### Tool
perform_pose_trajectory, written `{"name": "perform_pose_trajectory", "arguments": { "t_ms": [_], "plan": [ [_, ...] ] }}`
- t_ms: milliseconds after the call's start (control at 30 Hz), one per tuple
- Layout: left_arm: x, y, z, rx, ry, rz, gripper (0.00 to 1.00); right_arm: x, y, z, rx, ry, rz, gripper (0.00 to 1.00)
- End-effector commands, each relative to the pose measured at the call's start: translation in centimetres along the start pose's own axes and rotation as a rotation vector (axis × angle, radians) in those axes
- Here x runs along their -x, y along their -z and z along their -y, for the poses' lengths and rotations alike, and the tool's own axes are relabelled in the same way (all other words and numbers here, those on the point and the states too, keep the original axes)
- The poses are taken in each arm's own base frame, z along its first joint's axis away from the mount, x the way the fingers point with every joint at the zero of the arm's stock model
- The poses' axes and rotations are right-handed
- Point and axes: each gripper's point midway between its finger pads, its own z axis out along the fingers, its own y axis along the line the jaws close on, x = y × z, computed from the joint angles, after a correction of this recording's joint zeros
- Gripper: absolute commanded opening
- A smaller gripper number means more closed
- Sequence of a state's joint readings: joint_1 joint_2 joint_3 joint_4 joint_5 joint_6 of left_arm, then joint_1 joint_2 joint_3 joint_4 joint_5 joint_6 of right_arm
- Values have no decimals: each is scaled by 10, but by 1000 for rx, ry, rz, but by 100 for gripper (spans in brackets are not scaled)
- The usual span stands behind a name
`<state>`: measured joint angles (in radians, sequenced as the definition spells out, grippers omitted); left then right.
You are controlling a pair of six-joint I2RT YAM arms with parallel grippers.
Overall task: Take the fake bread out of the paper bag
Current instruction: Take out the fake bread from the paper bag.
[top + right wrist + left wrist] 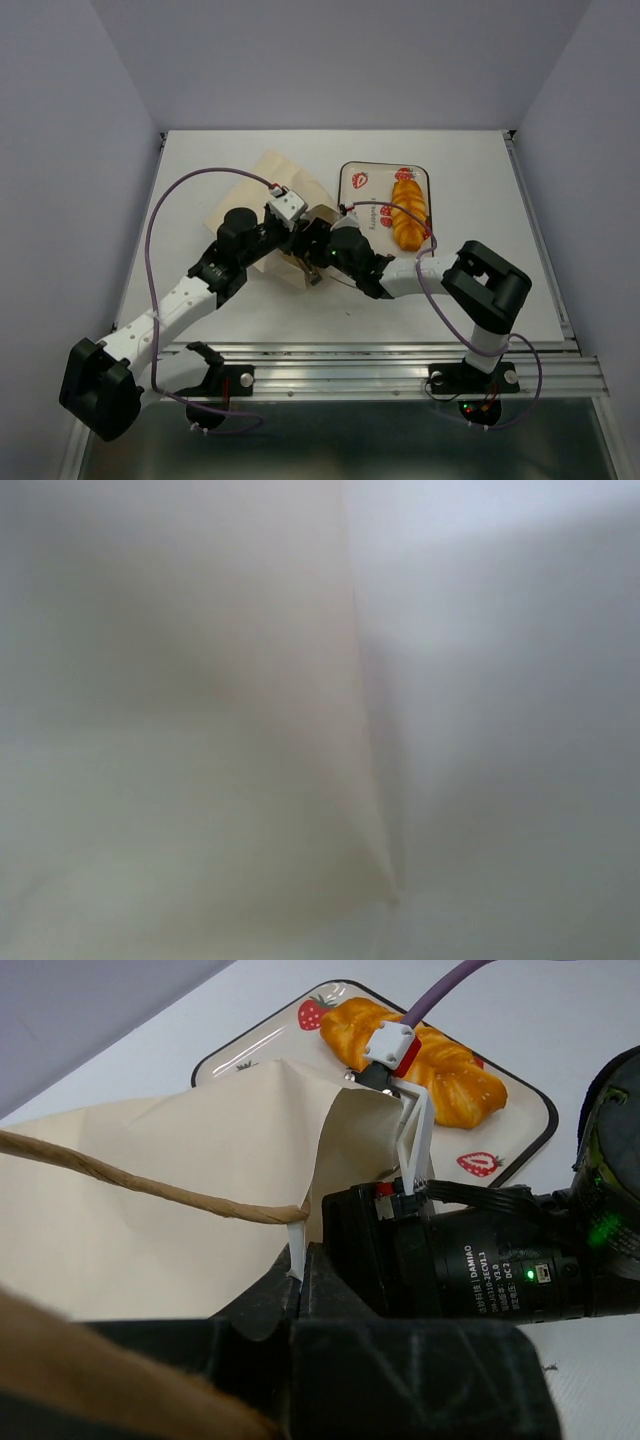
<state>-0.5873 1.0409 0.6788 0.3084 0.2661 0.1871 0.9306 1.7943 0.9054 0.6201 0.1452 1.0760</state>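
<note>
The cream paper bag (262,192) lies on its side left of the tray; it also shows in the left wrist view (150,1230). My left gripper (298,1262) is shut on the edge of the bag's mouth, holding it up, with a cord handle (150,1188) draped across. My right gripper's black body (450,1260) reaches into the bag's mouth, its fingers hidden inside. The right wrist view shows only blurred cream paper (250,730). The long ridged loaf (407,212) lies on the tray and shows in the left wrist view (445,1065). The two croissants are hidden.
The white strawberry-print tray (353,182) stands right of the bag, with its rim in the left wrist view (250,1055). Both arms cross in front of the bag at mid-table (345,250). Purple cables loop over each arm.
</note>
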Motion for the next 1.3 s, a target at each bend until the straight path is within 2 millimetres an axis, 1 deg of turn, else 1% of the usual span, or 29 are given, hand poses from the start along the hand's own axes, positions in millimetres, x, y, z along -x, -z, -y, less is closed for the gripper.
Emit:
{"name": "perform_pose_trajectory", "arguments": {
  "t_ms": [0,33,67,100,200,233,300,333,367,433,467,533,567,600,667,733,800,833,867,1067,1133,1200,1233,1267],
  "plan": [
    [26,9,15,-78,-62,100,0,10,9,-25,146,2,36,68],
    [24,10,18,-94,-64,98,0,15,10,-27,165,-4,47,68],
    [24,11,20,-104,-69,100,0,16,12,-30,179,-7,49,68],
    [23,12,22,-115,-77,99,0,20,13,-29,182,-4,56,68],
    [22,14,23,-124,-85,96,0,19,16,-30,194,5,50,69],
    [22,14,24,-131,-87,94,0,23,16,-28,191,5,58,69],
    [22,15,27,-147,-86,91,0,22,19,-25,193,-6,57,70],
    [20,16,31,-170,-92,88,0,27,22,-22,198,-21,73,71],
    [20,17,33,-179,-94,89,0,27,24,-24,215,-23,73,71],
    [18,18,34,-183,-95,88,0,33,27,-25,245,-31,83,71],
    [16,19,34,-183,-93,85,0,32,29,-29,270,-48,76,71],
    [15,20,35,-185,-91,85,0,34,27,-29,271,-53,67,71],
    [17,21,39,-208,-95,93,0,32,26,-29,274,-63,57,71],
    [21,23,44,-232,-104,105,0,24,25,-33,296,-65,13,71],
    [22,25,45,-240,-121,115,0,18,20,-31,287,-82,-16,71],
    [25,27,45,-237,-133,126,0,16,18,-35,298,-93,-36,71],
    [24,28,46,-241,-139,129,0,14,15,-29,268,-107,-42,71],
    [24,30,48,-256,-146,134,0,17,12,-27,247,-112,-31,71],
    [23,30,50,-265,-148,133,0,14,10,-19,204,-107,-42,71],
    [22,29,52,-278,-161,137,0,12,6,-14,157,-68,-56,72],
    [19,26,52,-286,-159,127,0,11,6,-15,168,-66,-61,72],
    [18,24,54,-303,-157,121,0,9,3,-22,207,-59,-75,72],
    [18,24,57,-320,-156,121,0,3,3,-25,220,-55,-92,72],
    [17,23,58,-326,-158,120,0,1,2,-27,243,-51,-98,72]
  ]
}}
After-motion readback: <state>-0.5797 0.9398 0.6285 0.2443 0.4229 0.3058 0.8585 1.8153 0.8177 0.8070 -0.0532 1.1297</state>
